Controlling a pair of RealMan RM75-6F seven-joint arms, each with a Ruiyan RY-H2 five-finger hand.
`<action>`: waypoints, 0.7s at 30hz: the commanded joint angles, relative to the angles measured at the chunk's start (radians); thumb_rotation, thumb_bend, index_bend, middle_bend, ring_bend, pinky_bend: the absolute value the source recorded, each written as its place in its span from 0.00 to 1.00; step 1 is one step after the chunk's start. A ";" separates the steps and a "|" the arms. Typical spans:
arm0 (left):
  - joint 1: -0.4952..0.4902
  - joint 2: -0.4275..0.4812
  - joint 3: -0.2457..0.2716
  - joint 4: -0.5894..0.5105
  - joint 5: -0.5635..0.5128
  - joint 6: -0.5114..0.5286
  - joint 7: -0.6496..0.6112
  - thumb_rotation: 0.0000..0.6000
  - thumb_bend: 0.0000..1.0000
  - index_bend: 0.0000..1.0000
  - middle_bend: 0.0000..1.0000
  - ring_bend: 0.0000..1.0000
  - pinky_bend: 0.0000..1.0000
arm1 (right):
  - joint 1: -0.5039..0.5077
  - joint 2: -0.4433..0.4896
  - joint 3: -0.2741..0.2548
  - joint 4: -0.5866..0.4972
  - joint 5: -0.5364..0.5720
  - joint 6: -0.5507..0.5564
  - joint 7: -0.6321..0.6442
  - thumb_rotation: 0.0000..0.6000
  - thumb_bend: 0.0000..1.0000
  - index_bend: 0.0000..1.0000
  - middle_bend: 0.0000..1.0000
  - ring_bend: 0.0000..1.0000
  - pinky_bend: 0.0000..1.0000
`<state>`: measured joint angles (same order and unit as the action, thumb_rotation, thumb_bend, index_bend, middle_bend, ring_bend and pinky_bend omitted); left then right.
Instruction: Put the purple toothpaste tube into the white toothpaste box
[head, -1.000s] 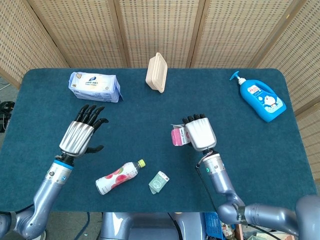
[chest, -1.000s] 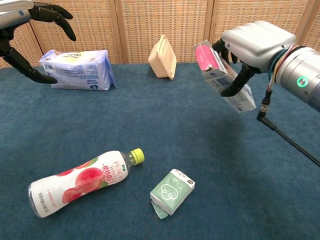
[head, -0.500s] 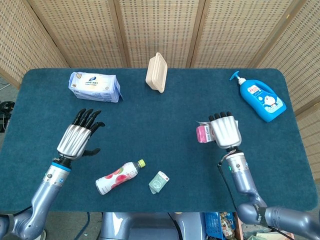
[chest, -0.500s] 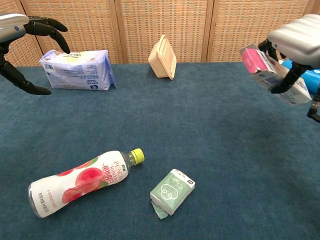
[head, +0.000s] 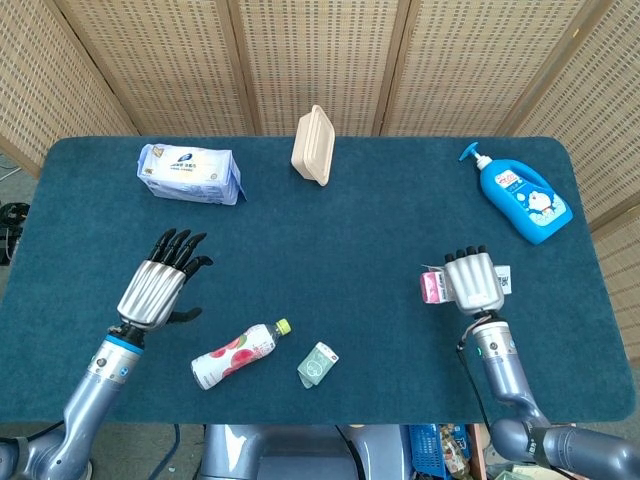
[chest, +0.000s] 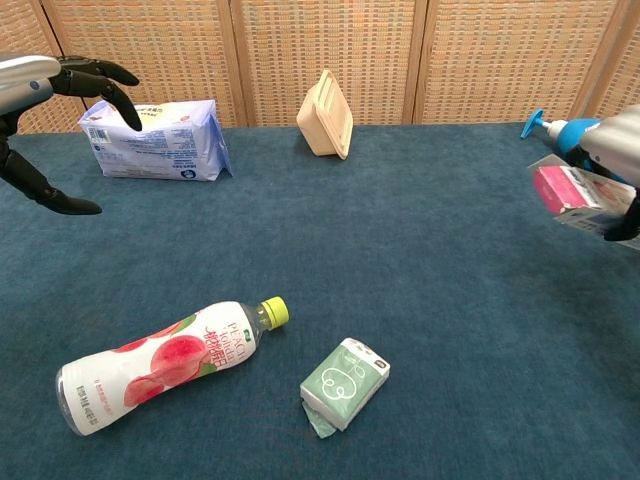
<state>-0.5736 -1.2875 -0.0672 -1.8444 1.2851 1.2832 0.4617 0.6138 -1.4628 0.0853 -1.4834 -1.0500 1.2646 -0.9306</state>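
A dark teal cloth covers the table (head: 330, 230), which stands before tall folding screens (head: 320, 60) of woven cane in pale wooden frames.

The right hand (head: 473, 283) hangs above the table near its right edge, toward the front, and grips the white toothpaste box (head: 436, 286) from the side. The box pokes out on the hand's inner side, and its open end shows pink; in the chest view the box (chest: 575, 196) sits at the frame's right edge, with most of the hand cut off. That pink end may be the toothpaste tube already seated inside, but the view is too poor to be sure.

The left hand (head: 160, 282) hovers over the front left part of the table, fingers spread apart and holding nothing.

Near the front edge, left of middle, a drink bottle (head: 238, 353) with a pink label and yellow-green cap lies on its side. Just beside it to the right lies a small pale green carton (head: 318, 364). A pack of wipes (head: 189, 173) rests by the back left corner. A beige tray (head: 312, 145) stands on its edge at the middle of the back edge. A blue pump bottle (head: 522, 198) lies by the back right corner.
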 joint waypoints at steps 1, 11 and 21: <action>0.004 -0.003 -0.001 0.003 0.003 -0.003 0.000 1.00 0.09 0.29 0.08 0.02 0.00 | -0.008 -0.013 -0.006 0.000 0.039 -0.021 -0.023 1.00 0.12 0.50 0.39 0.27 0.42; 0.021 -0.008 -0.001 0.019 0.012 -0.016 -0.015 1.00 0.09 0.30 0.08 0.01 0.00 | -0.010 -0.019 0.003 -0.061 0.156 -0.126 0.016 1.00 0.00 0.20 0.07 0.00 0.18; 0.036 -0.004 0.001 0.016 0.024 -0.015 -0.026 1.00 0.09 0.29 0.08 0.01 0.00 | -0.009 -0.021 0.006 -0.087 0.117 -0.111 0.055 1.00 0.00 0.18 0.02 0.00 0.15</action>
<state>-0.5385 -1.2920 -0.0663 -1.8282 1.3094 1.2675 0.4362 0.6059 -1.4836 0.0878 -1.5641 -0.9276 1.1469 -0.8823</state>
